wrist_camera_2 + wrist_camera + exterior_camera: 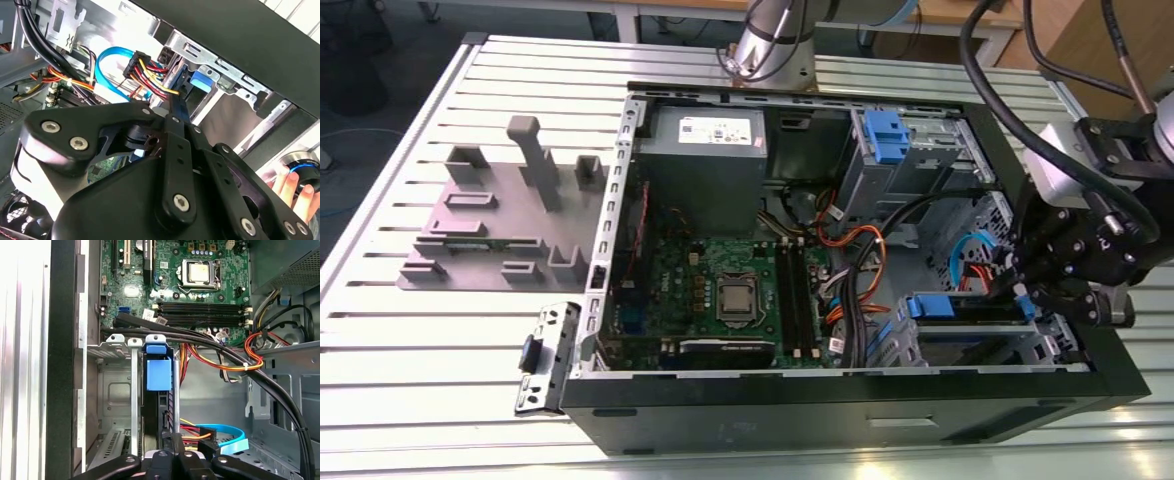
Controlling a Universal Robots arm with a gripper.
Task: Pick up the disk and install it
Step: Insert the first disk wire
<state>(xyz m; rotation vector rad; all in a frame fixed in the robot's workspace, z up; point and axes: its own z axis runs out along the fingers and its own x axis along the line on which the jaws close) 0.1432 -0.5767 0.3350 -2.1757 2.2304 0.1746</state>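
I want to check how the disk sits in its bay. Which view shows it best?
The first wrist view: the disk stands edge-on in the metal bay, its blue caddy tab in plain sight above the gripper. The exterior view shows its blue ends and the dark edge between them; the second wrist view shows a blue sliver.

The table [400, 330] is pale ribbed metal with a dull sheen. The computer case [854, 415] has a smooth, matt black shell and bare grey sheet-metal walls inside. The motherboard [720, 290] is a glossy green board. The disk [159, 375] sits in a smooth blue plastic caddy. The claw [172, 107] is matt black metal with shiny silver screws. The cables [225, 362] wear smooth plastic sheaths: black, orange, red, yellow. The grey fixture [500, 215] looks like matt plastic.
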